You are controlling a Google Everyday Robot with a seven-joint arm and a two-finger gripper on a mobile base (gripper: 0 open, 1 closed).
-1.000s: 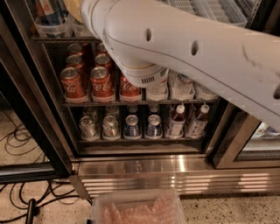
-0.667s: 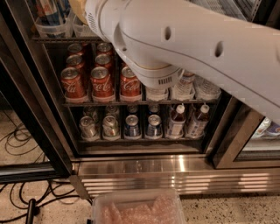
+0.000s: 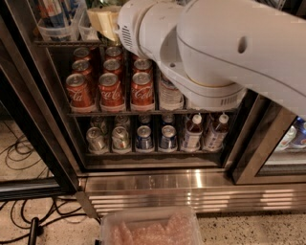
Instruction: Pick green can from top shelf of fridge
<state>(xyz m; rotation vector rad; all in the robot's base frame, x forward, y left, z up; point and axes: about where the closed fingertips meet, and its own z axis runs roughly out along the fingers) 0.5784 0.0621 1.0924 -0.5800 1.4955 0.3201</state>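
Where the top shelf of the fridge carries clear bins to keep cans in lanes, a blue-and-red can stands leftmost. Just beside it the gripper is positioned at shelf height, its jaws shut. The green can is not visible, presumably hidden behind the gripper or the arm.

Red cans, bottles, floor cables, plastic tub

The white arm stretches in from the right edge across the top of the view, bending at a round joint with a vented grey band. Its wrist points left, and the tan tool sits at the upper left, just beyond it.
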